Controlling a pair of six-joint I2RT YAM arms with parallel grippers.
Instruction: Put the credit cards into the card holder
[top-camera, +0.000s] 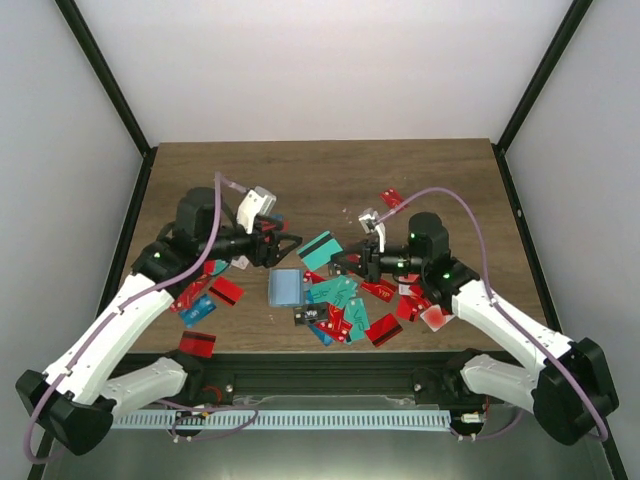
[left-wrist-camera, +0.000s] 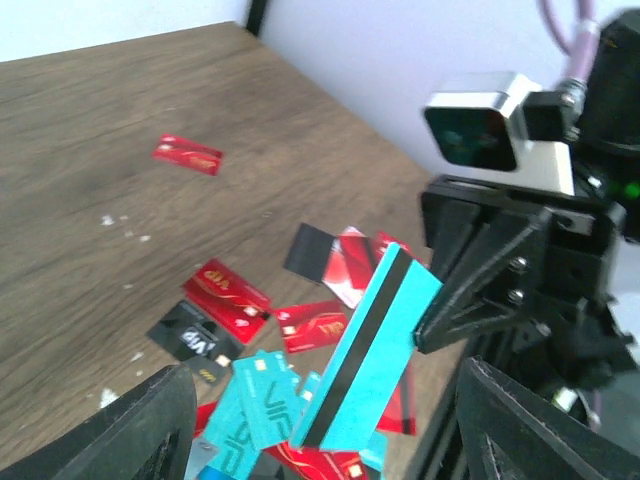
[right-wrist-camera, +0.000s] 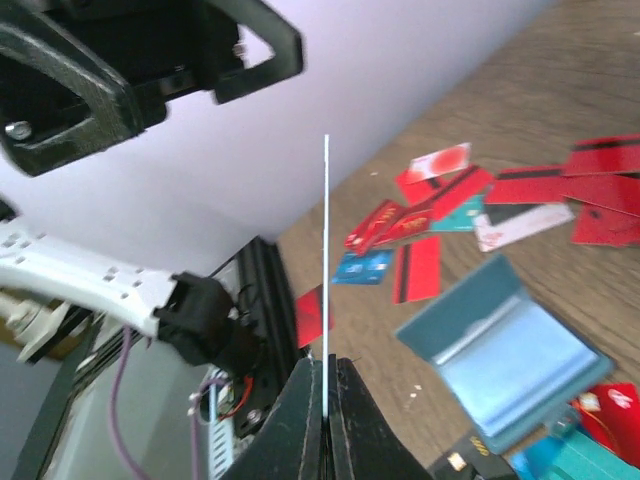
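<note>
Right claw (top-camera: 337, 263) grips teal card (top-camera: 320, 250); card holder (top-camera: 285, 288) lies open at its 8 o'clock; left claw (top-camera: 288, 244) stands released.

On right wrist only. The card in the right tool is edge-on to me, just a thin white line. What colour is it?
Observer: It's a teal plastic card with a black stripe, pinched at one end by the right tool and held tilted.
Operator: Left tool holding anything?
Observer: No. The left tool is open and empty, pointed toward that card.
Operator: Any strays outside my frame?
Observer: One red plastic card lies alone on the brown wooden table, on the far side beyond the right arm.
</note>
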